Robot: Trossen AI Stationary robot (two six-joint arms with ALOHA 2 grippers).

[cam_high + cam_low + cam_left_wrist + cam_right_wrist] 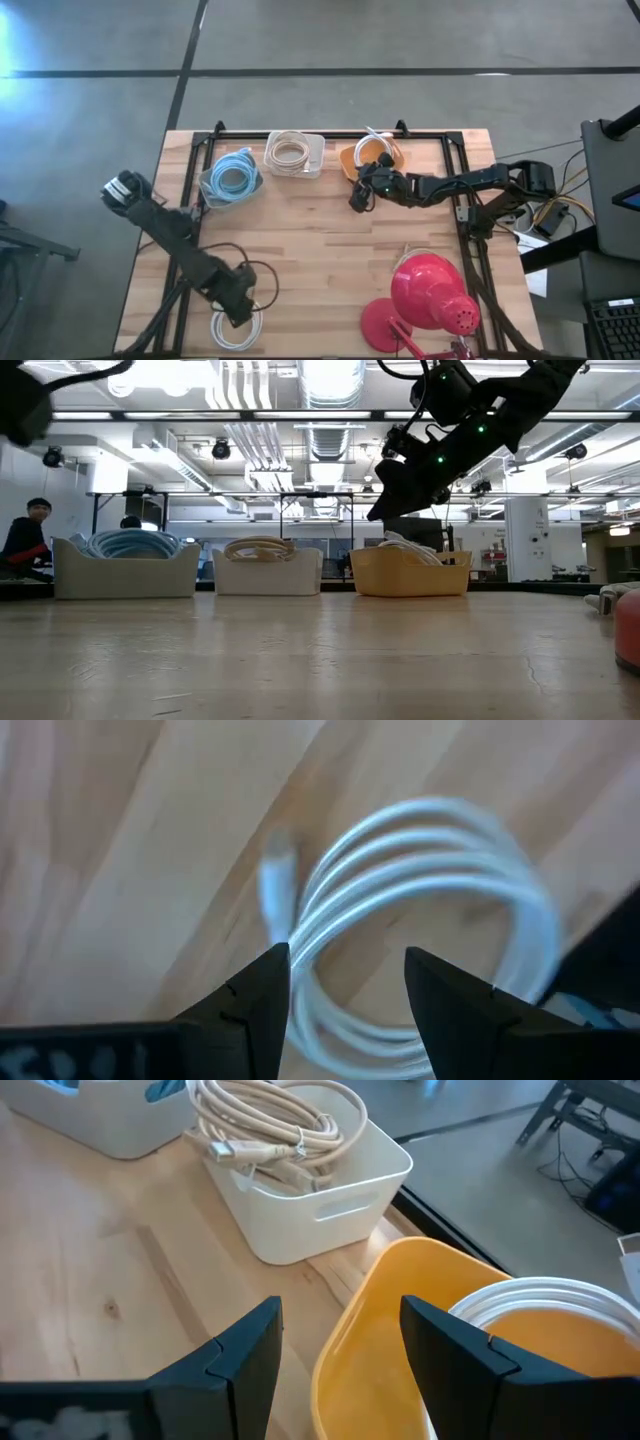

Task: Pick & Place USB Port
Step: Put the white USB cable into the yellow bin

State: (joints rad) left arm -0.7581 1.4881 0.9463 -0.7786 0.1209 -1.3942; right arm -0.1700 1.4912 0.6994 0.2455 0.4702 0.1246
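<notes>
A coiled white USB cable lies flat on the table near its near edge; the left wrist view shows the cable with its plug end beside the coil. My left gripper hovers just above it, open, fingers straddling the coil's edge. My right gripper is open and empty, raised above the table beside the orange bin, which holds a white cable. The white bin holds a beige cable; the whitish-grey bin holds a light blue one.
A red desk lamp stands at the table's near right corner. A black frame runs along the far and side edges. Bare wood lies in the middle. People sit in the room far behind.
</notes>
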